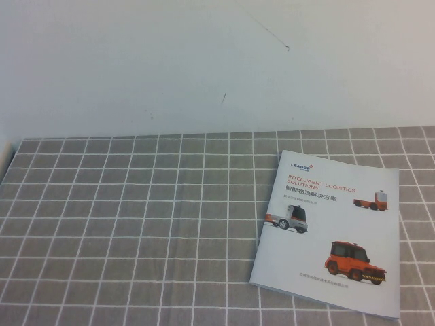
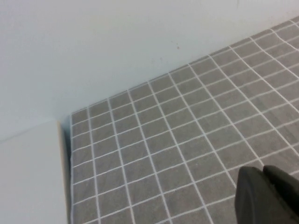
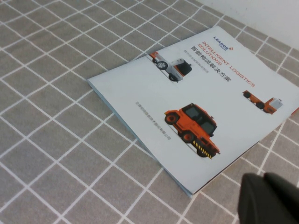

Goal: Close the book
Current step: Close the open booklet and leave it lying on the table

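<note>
The book (image 1: 326,234) lies flat on the right side of the worktop (image 1: 136,224), front cover up, with the printed vehicles and title facing the high camera. No page stands or fans out. From my right wrist I see the cover sitting square on the block of pages, with the thin page edges showing along the near side. I judge the book closed, so nothing needs holding down: its own weight keeps the cover flat on the checked cloth.

Neither arm shows in the high view, so I take both to be parked at my own edge, clear of the book.

My right gripper (image 3: 264,177) hangs above the cloth just off the book's near corner, not touching it. Its fingers (image 3: 252,191) show as two dark tips pressed together with only a seam between them, and they pinch nothing.

My left gripper (image 2: 262,171) hovers over the bare left part of the cloth, near my own edge, well apart from the book. Its fingers (image 2: 247,186) are likewise pressed together and empty. This arm has no work here, as the book is on the right arm's side.
</note>
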